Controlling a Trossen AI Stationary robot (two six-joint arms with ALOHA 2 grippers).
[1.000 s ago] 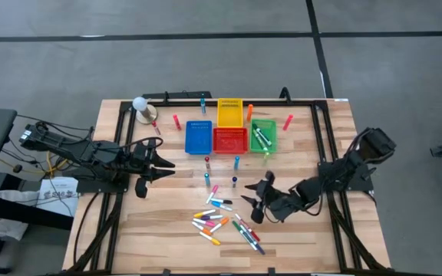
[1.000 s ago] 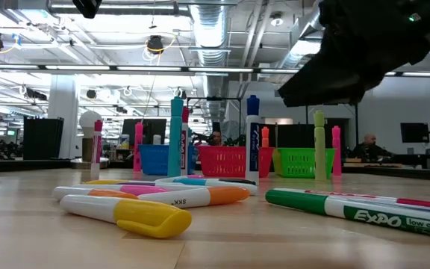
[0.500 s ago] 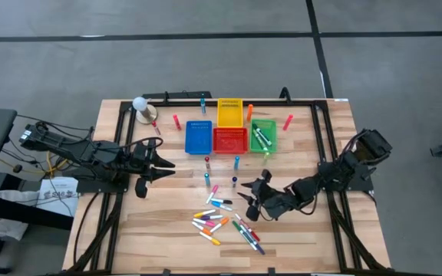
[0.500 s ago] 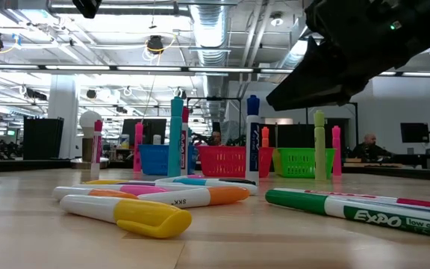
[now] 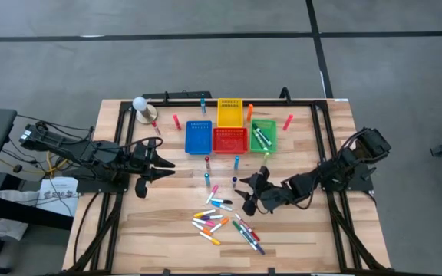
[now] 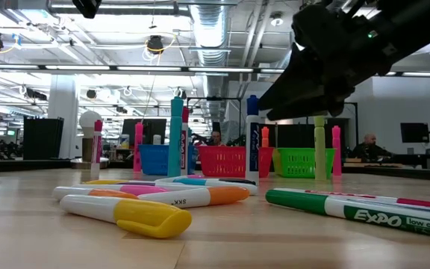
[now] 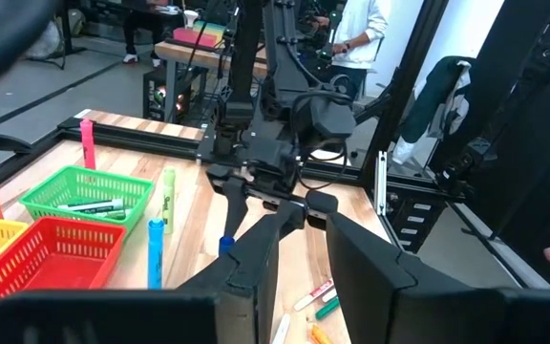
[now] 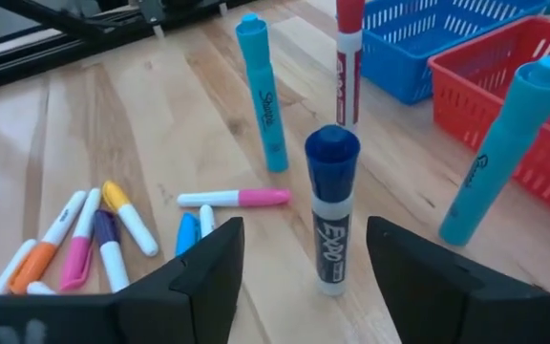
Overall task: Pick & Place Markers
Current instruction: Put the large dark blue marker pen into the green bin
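Advancing since a second ago, right end effector spread wide, facing upright blue marker, nothing grasped

This is a robotics lab set in a large open-plan industrial office. The low view looks across a wooden table into a long hall with an exposed ceiling: bare ducts, pipes and strip lights. Dark monitors stand on distant desks, and a seated person works at one. The high view shows a grey concrete floor around the table, which sits in a black metal frame carrying the arms, with loose cables at one side. The left wrist view shows another workbench, a standing person and a jacket hung on the frame.
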